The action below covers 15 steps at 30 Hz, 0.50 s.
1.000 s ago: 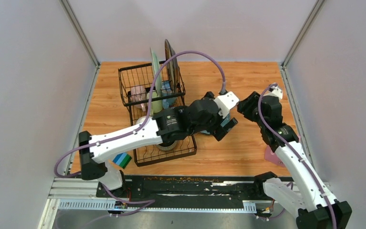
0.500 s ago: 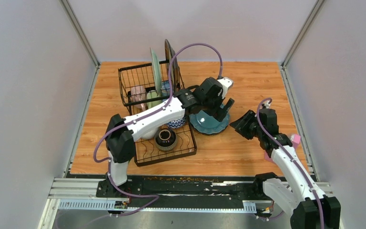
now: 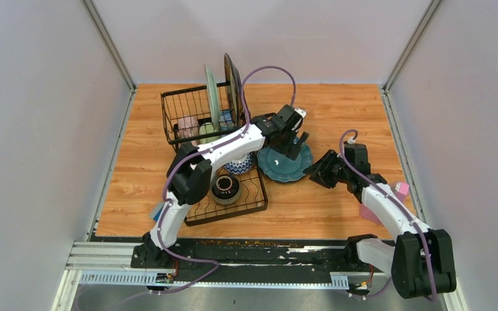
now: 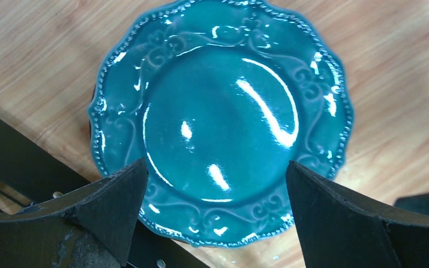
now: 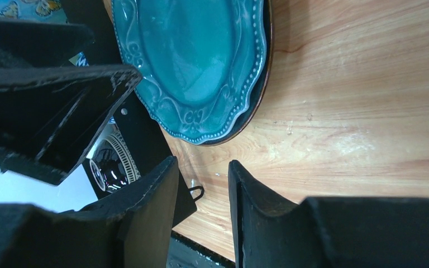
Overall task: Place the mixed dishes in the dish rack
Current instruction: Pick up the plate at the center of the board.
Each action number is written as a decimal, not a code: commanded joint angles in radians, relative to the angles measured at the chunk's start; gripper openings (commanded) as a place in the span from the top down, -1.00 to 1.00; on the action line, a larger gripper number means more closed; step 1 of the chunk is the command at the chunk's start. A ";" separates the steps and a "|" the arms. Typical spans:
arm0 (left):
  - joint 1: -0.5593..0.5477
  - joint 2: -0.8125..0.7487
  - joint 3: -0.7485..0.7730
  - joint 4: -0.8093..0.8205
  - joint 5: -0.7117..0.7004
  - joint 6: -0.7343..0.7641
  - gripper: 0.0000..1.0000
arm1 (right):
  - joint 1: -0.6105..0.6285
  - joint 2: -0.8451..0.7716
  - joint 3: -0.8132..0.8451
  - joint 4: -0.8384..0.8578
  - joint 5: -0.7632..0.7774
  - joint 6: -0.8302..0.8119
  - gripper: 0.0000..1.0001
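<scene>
A teal scalloped plate (image 3: pixel 284 165) lies flat on the wooden table just right of the dish rack (image 3: pixel 170 115), stacked on a dark plate (image 5: pixel 260 95). My left gripper (image 3: pixel 294 145) hovers over the teal plate's far part, open and empty; in the left wrist view (image 4: pixel 217 164) its jaws straddle the plate (image 4: pixel 223 123). My right gripper (image 3: pixel 316 171) is low at the plate's right edge, slightly open and empty (image 5: pixel 201 162), with the plate (image 5: pixel 195 61) ahead of it. The rack holds two upright plates (image 3: pixel 212 103), mugs (image 3: pixel 188 126) and two bowls (image 3: pixel 225 186).
A pink container (image 3: pixel 371 214) sits near the right wall behind my right arm. A blue-green sponge (image 3: pixel 158 211) peeks out left of the rack's front corner. My left arm stretches over the rack's low tray. Walls enclose the table on three sides.
My left gripper has dropped lower over the teal plate on the table. My right gripper has dropped and moved left to the plate's right edge.
</scene>
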 commanded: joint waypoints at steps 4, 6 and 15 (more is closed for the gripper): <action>0.010 0.067 0.083 -0.013 -0.136 -0.010 -1.00 | -0.008 0.071 0.017 0.083 -0.094 0.002 0.24; 0.011 0.081 0.085 -0.012 -0.167 -0.003 -1.00 | -0.007 0.086 0.021 0.084 -0.101 -0.001 0.24; 0.013 0.125 0.082 -0.011 -0.215 0.039 -1.00 | -0.008 0.124 0.039 0.098 -0.066 -0.005 0.25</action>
